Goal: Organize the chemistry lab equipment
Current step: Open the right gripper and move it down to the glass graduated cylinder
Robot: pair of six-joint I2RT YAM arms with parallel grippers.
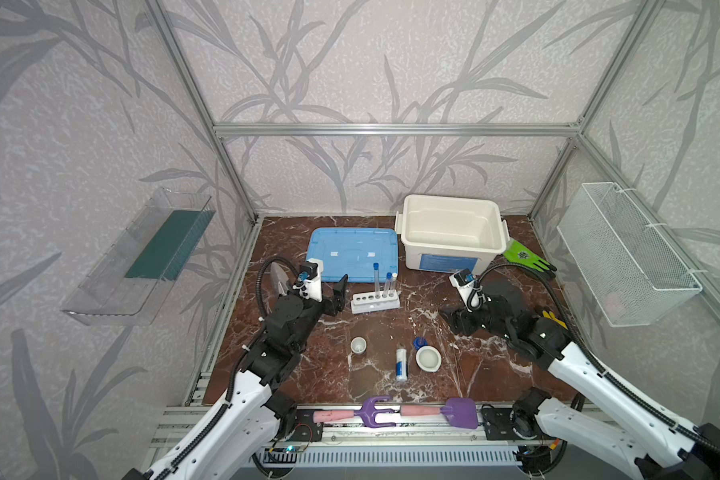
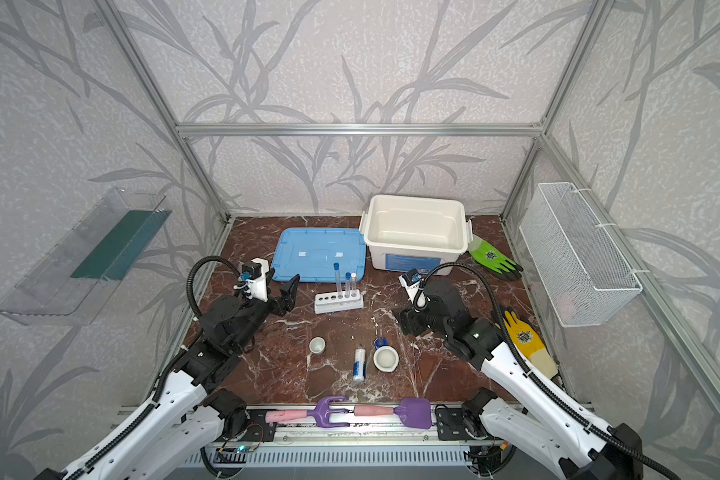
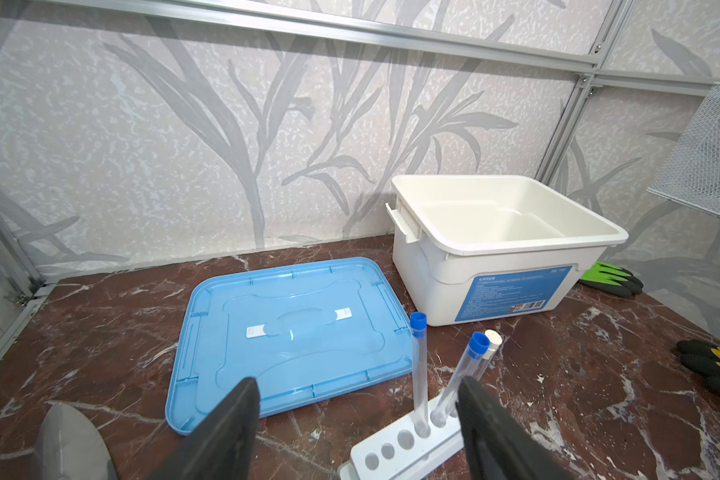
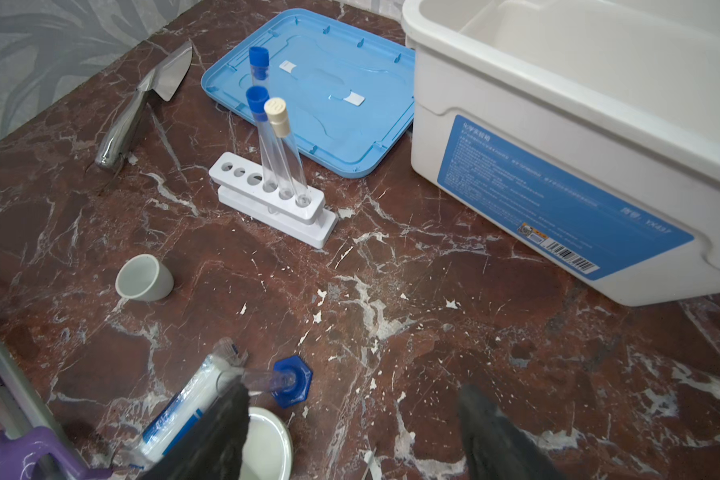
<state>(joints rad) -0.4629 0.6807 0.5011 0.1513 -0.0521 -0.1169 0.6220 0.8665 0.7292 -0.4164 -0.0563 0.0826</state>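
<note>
Robot test cell: aluminium framing [image 1: 391, 129] is enclosing leaf-patterned wall panels [image 1: 350, 62] and a marble-look tabletop [image 1: 329, 386]; two robot arms [image 1: 591, 374] are reaching from a front rail [image 1: 391, 433].

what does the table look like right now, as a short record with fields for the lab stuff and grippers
rack: upright in front of the blue lid, three holes free
tubes: three standing in the rack
bottle: lying beside the bowl
cup: left of the bottle
blue piece: next to the bowl
box: open
left gripper: open, empty, by the rack
right gripper: open, empty
</note>
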